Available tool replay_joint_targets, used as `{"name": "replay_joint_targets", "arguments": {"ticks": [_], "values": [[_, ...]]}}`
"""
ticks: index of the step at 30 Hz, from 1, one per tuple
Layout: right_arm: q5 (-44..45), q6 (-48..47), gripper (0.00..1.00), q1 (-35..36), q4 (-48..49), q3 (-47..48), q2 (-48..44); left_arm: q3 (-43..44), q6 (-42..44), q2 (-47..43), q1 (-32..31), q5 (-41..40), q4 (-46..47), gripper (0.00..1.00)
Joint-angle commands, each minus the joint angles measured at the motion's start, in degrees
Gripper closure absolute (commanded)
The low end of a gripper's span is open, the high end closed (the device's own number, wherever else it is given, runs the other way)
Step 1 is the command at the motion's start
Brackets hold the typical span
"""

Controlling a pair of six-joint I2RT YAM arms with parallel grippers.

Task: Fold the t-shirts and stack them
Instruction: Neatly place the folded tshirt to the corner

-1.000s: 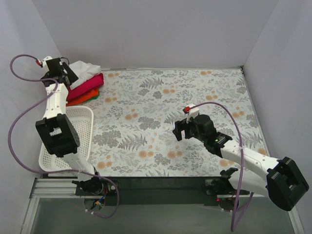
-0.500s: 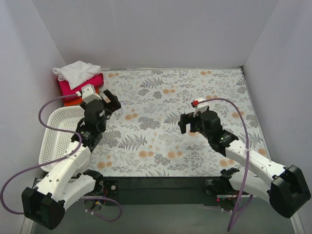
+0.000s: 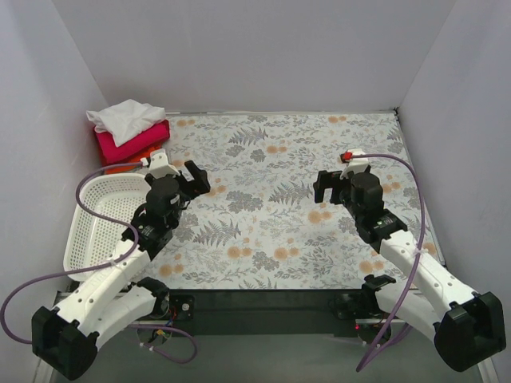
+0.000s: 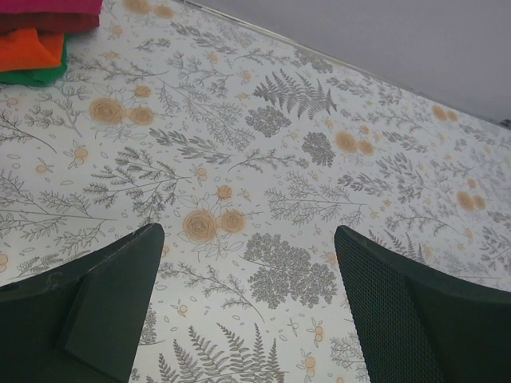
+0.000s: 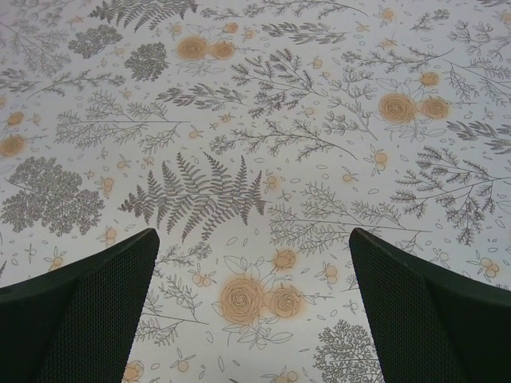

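Tablecloth (image 3: 263,231) floral; white walls (image 3: 239,48) on three sides; t-shirts (image 3: 128,128) stacked far-left corner.

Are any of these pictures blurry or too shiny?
Top view: soft, even light, no glare; folds on the white t-shirt show clearly. Left wrist view: tablecloth sharp, black fingers very dark. Right wrist view: the same.

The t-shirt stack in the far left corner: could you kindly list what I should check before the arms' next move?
1. Left gripper open, empty: ok.
2. Right gripper open, empty: ok.
3. White t-shirt neatly folded: not ok, it lies crumpled on the pink t-shirt.
4. Orange t-shirt and green t-shirt under the pink: ok.
5. Basket holds no shirts: ok.
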Motion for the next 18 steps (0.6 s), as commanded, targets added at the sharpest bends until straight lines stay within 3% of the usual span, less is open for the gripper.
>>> {"name": "replay_joint_targets", "arguments": {"ticks": [1,18], "values": [[1.48,-0.49,0.05,-0.67,0.25,1.18,-1.35,-0.36,0.94,-3.67,-0.27,0.82,0.6,0.19],[3.5,-0.67,0.05,-0.93,-1.6,1.27,-2.76,-0.89,1.56,-6.05,-0.62,1.35,0.25,0.18]]}}
